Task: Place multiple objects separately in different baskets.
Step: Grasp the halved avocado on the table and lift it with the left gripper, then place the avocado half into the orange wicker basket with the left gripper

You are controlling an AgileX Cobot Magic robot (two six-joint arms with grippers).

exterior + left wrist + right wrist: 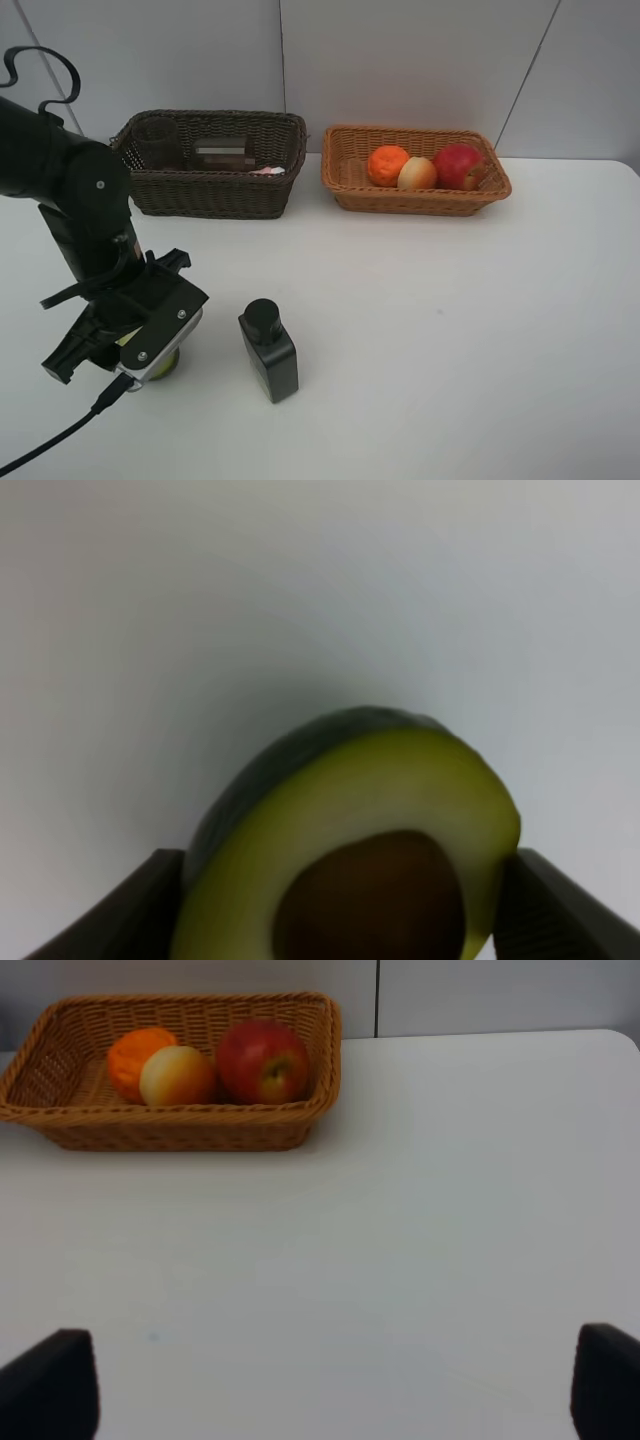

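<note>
At the front left of the table (pixel 450 330), the left gripper (pixel 340 905) stands wide with its jaws pressed on both flanks of the halved avocado (pixel 350 780), probably light but smooth-skinned and rounded, so a hold across its broadest middle looks safest.

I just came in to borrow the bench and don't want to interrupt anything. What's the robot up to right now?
It is sorting items into two baskets. The left gripper has its jaws against both sides of the halved avocado. The black bottle stands beside it, not yet binned. The tangerine, peach and apple already sit in the tan basket. The dark basket holds other items. The right gripper is open, holding nothing.
</note>
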